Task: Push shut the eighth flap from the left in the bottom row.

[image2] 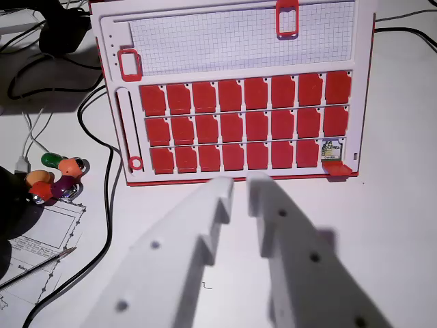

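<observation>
A white board [235, 41] with red trim lies on the table, carrying three rows of red flaps [244, 124]. Most flaps are shut. The eighth flap [337, 170] of the bottom row, at the far right, hangs open over the board's lower edge, showing a small picture [331, 149] in its cell. My white gripper [240, 187] fills the lower part of the wrist view, its two fingers a small gap apart with nothing between them. The fingertips sit just below the board's lower edge, near the middle, left of the open flap.
Two red sliders [129, 64] [287, 19] sit on the board's gridded top panel, and a red ring [136, 163] on its left rail. Black and white cables [106, 198] run at the left. Coloured beads [58, 179], printed paper [41, 239] and a pen [41, 265] lie lower left.
</observation>
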Controlling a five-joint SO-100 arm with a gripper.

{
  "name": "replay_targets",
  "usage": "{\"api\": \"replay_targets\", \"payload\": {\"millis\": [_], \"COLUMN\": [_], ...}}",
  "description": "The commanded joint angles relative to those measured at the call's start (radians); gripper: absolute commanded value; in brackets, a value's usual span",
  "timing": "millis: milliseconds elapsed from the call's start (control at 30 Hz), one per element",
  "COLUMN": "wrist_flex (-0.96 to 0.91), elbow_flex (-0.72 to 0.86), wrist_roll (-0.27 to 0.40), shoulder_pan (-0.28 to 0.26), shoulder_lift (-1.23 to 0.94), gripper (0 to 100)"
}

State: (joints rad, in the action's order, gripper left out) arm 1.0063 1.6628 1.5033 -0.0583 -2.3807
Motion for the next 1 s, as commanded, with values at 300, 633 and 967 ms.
{"api": "replay_targets", "payload": {"millis": [300, 633, 967], "wrist_flex": [0.124, 0.235, 0.242], "elbow_flex": [-0.25, -0.423, -0.428], "wrist_roll": [-0.048, -0.064, -0.046], "shoulder_pan": [0.026, 0.086, 0.183], "shoulder_lift": [0.178, 0.397, 0.572], "gripper": [2, 2, 2]}}
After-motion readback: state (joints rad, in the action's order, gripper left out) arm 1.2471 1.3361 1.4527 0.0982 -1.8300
